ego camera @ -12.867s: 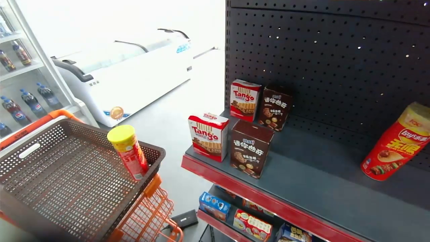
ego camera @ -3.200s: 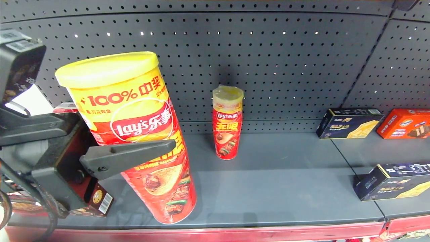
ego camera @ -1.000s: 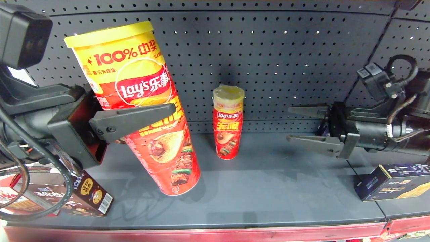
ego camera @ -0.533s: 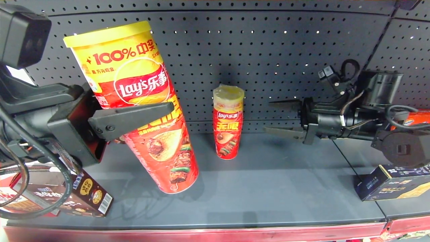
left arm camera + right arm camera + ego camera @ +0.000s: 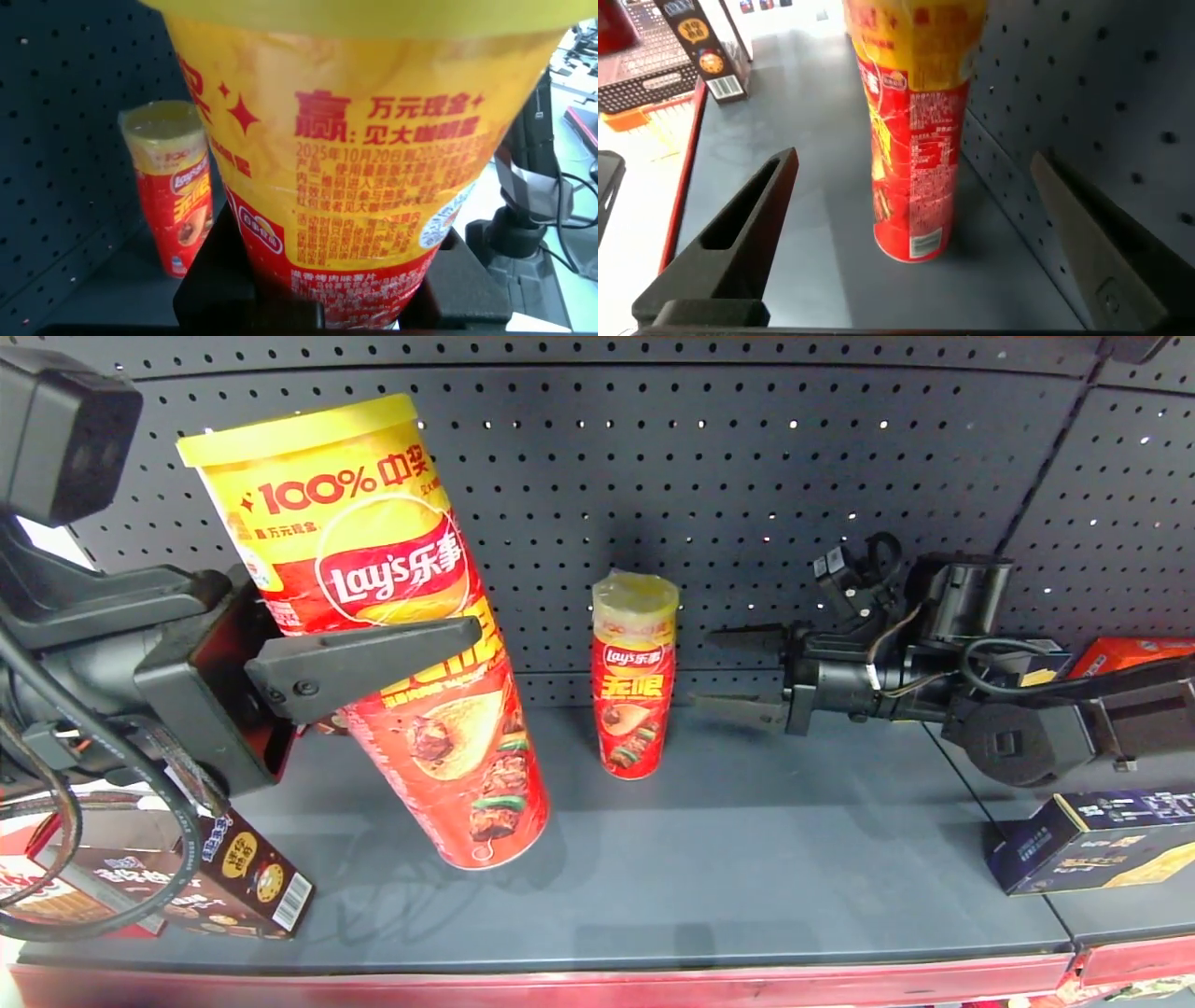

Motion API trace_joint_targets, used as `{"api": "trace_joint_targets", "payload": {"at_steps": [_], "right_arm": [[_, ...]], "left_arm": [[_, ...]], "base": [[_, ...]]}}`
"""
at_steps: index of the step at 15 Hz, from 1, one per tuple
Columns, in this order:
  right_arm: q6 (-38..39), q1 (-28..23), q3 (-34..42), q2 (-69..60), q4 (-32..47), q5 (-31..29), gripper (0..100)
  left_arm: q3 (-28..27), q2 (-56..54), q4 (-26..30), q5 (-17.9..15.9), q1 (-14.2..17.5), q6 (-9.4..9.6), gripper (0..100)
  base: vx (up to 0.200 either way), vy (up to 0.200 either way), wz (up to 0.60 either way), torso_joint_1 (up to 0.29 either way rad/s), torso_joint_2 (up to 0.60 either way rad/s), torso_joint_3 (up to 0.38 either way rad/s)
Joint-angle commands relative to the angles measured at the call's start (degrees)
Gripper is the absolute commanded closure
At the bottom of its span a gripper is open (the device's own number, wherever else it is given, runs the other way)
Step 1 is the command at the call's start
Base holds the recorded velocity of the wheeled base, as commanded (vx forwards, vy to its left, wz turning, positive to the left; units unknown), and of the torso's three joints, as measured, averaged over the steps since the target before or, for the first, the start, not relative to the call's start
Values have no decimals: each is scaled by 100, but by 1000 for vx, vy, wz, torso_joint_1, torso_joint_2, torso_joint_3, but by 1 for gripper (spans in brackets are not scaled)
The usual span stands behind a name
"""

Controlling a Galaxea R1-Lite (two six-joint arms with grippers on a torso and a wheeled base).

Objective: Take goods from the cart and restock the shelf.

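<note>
My left gripper [image 5: 439, 616] is shut on a large red and yellow chips can [image 5: 401, 616], which tilts with its yellow lid up and its base low over the grey shelf [image 5: 747, 859]. The left wrist view has this can [image 5: 364, 187] close up. A second chips can [image 5: 635, 677] of the same kind stands upright against the pegboard, farther back and to the right. My right gripper [image 5: 742, 677] is open just right of that can, level with its middle. From the right wrist, this can [image 5: 915, 140] stands ahead of the spread fingers [image 5: 738, 243], apart from them.
A brown biscuit box [image 5: 247, 877] lies at the shelf's front left. A dark blue box [image 5: 1092, 840] and an orange box [image 5: 1130, 653] sit at the right. The pegboard [image 5: 747, 457] closes the back; a red lip [image 5: 560, 985] marks the front. Bare shelf lies between the cans.
My right arm has come in from the right, and its open gripper now sits close beside the standing can. The left gripper and its can have moved up.
</note>
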Motion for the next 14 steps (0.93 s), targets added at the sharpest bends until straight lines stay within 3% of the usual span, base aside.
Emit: {"api": "trace_joint_targets", "payload": {"at_steps": [1, 11, 14], "right_arm": [[-1, 67, -179, 300, 0, 2, 0], [-1, 313, -741, 1267, -282, 11, 0], [43, 489, -1233, 1610, -255, 2, 0]], "left_arm": [[1, 14, -3, 2, 92, 1, 100], [62, 23, -205, 11, 109, -139, 100], [124, 14, -231, 20, 188, -174, 100]], "base": [[0, 0, 0, 0, 0, 0], [0, 0, 0, 0, 0, 0], [0, 0, 0, 0, 0, 0]]}}
